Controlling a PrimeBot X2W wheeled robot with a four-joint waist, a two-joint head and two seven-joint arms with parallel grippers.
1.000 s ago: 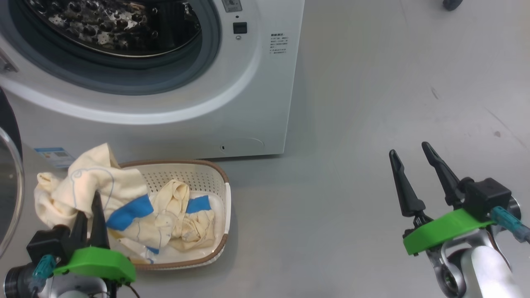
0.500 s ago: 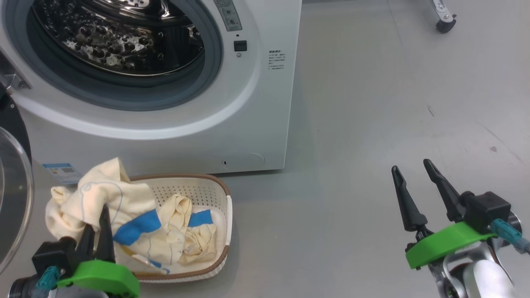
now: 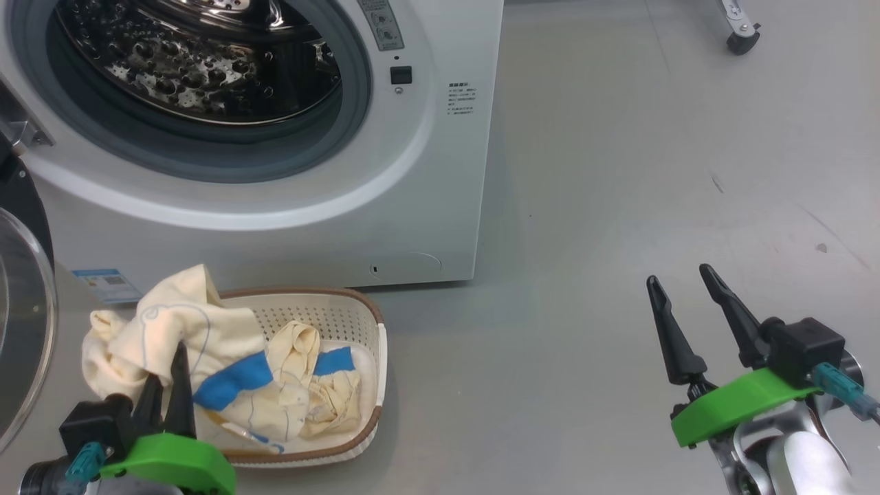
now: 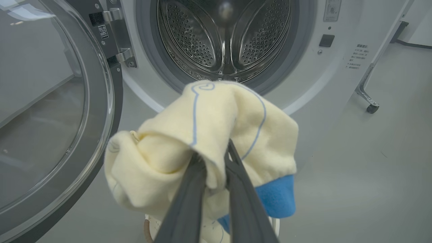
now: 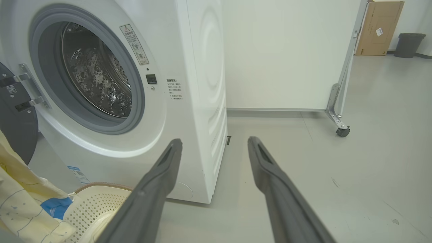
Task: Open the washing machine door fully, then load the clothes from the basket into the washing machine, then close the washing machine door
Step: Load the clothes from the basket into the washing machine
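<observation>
The cream-yellow clothes (image 3: 179,337) with blue bands hang partly out of the basket (image 3: 330,306), lifted at their left side. My left gripper (image 3: 172,371) is shut on a fold of the clothes (image 4: 209,135), held in front of the washing machine (image 3: 275,192) and its steel drum (image 4: 224,37). The washing machine door (image 4: 50,111) stands swung open at the left, its glass bowl facing me. My right gripper (image 3: 677,282) hangs open over bare floor to the right of the machine, fingers (image 5: 162,175) spread with nothing between them.
A white panel on a castor (image 5: 342,131) stands behind the machine at the right. A cardboard sheet (image 5: 378,28) and a dark bin (image 5: 406,44) sit far back. Grey floor (image 3: 619,206) stretches to the right of the machine.
The head camera has tilted up, showing more of the drum. My left gripper has lifted the clothes slightly higher out of the basket. The right gripper has barely moved.
</observation>
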